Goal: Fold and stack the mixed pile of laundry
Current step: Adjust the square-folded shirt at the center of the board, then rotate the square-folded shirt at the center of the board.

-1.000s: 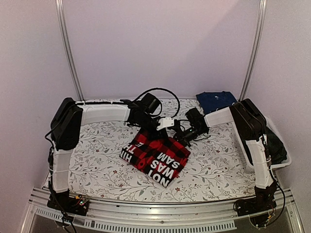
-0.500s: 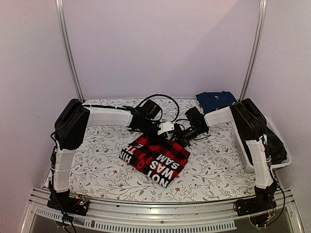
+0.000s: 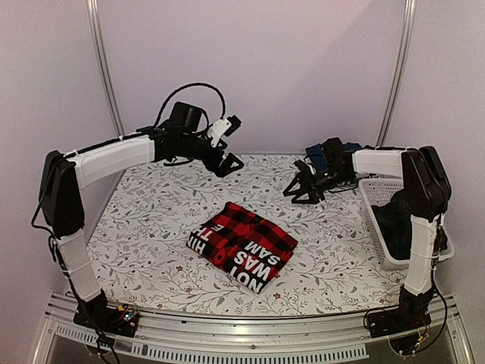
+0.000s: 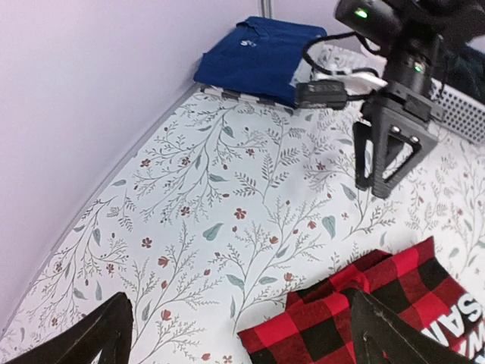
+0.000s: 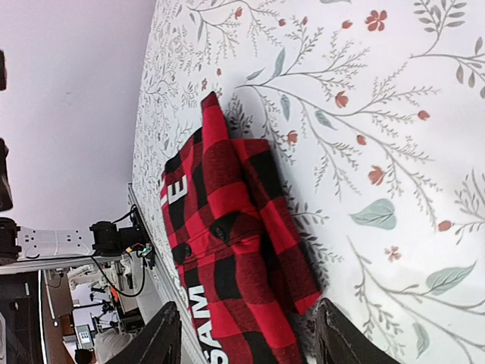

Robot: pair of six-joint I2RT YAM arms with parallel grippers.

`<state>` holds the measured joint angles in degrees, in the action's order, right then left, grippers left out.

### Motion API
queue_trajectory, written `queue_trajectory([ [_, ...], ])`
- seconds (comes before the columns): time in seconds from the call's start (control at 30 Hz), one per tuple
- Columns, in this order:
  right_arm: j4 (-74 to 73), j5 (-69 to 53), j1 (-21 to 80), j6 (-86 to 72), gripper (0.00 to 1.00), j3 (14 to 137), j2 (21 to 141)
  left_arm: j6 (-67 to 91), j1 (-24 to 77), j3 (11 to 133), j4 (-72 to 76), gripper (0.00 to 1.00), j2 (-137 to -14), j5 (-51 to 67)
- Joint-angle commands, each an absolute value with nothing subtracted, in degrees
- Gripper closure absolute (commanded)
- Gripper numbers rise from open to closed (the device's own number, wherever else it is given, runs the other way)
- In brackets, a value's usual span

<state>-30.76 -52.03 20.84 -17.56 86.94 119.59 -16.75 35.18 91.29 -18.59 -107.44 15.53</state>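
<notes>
The red-and-black checked shirt (image 3: 242,244) lies folded flat mid-table, white lettering along its near edge. Neither gripper touches it. My left gripper (image 3: 233,142) hangs open above the back left of the table, nothing between its fingers. In the left wrist view the shirt's corner (image 4: 379,303) shows beyond the wide-spread left gripper (image 4: 239,341). My right gripper (image 3: 299,189) is open and empty at the back right. Its wrist view looks past the right gripper (image 5: 250,337) at the shirt (image 5: 227,212). A navy folded garment (image 3: 333,155) sits in the far right corner, partly behind the right arm.
A white lattice basket (image 3: 377,227) stands at the right edge with a dark garment (image 3: 398,224) inside. The floral table cloth (image 3: 151,227) covers the table. The back wall is close behind the left gripper. The navy garment (image 4: 261,49) lies against that wall.
Both grippers were shut low at the shirt's far edge. They have opened, let go of it and drawn up and apart, left to the back left, right to the back right.
</notes>
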Motion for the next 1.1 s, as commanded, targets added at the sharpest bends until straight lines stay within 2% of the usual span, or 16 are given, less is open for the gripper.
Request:
queue_trajectory([
  [0.0, -35.2, -52.9, 24.0, -14.5, 0.40, 79.9, 113.1, -5.3, 30.6, 93.2, -24.6, 0.00, -107.4, 27.2],
  [0.07, -36.6, -51.8, 25.9, -13.1, 0.39, 76.6, 112.0, 0.6, 28.2, 89.0, -20.3, 0.00, -104.1, 31.2],
  [0.2, -35.9, -47.5, 29.4, -12.2, 0.39, 70.5, 111.4, 12.2, 25.4, 77.1, -6.8, 0.00, -96.5, 32.0],
  [0.4, -34.7, -37.2, 30.0, -14.3, 0.40, 68.2, 112.3, 14.9, 24.6, 69.4, -3.1, 0.00, -90.5, 27.1],
  [0.6, -36.5, -32.6, 29.9, -12.8, 0.64, 71.7, 115.2, 24.1, 22.9, 59.0, 6.5, 0.00, -84.4, 23.4],
  [0.7, -36.9, -32.4, 29.4, -11.8, 0.69, 75.6, 119.5, 32.1, 19.9, 56.3, 9.6, 0.00, -84.2, 30.6],
  [0.77, -37.7, -33.7, 29.1, -10.7, 0.83, 79.5, 122.8, 33.2, 19.2, 56.1, 10.1, 0.00, -85.9, 35.7],
  [0.8, -38.2, -34.1, 29.1, -10.2, 0.94, 81.6, 124.5, 32.4, 19.4, 56.4, 9.0, 0.00, -86.8, 36.3],
  [0.83, -38.8, -34.2, 28.9, -9.3, 0.99, 83.6, 126.4, 32.0, 19.8, 56.5, 8.0, 0.00, -87.2, 36.1],
  [1.07, -44.0, -29.0, 24.8, -7.0, 1.00, 104.1, 135.2, 32.8, 20.4, 54.7, 9.6, 0.00, -88.7, 36.0],
])
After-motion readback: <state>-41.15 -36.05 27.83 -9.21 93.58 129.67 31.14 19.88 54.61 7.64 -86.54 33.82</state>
